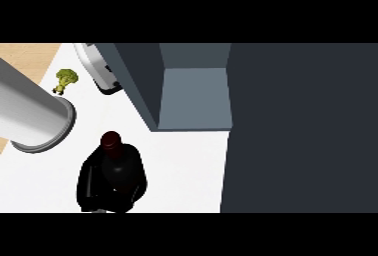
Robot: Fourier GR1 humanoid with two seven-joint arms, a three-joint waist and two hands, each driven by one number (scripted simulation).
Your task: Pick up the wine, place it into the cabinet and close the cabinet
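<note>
White tabletop (184,170) is filling the lower left of the head view, with a strip of pale wood showing at the far left edge. Fingers (90,182) of the left hand (114,187) are curling round the body of the wine (111,141), grasping it. Only the bottle's dark red neck and top and its dark shoulder and upper body are showing in the black hand; the rest is hidden. Whether the bottle's base is touching the tabletop cannot be told. A grey cylinder is entering from the upper left edge and ending in a flanged end just beside the hand.

The wine is sitting left of and below the cabinet (193,97), apart from it. The cabinet's front is standing open, showing a blue-grey interior. A large dark panel (303,130) is covering the right side of the view, adjoining the cabinet. A broccoli (66,79) is lying near the top left, beside the grey cylinder. A white and grey object (100,70) is resting between the broccoli and the cabinet; its kind cannot be told.
</note>
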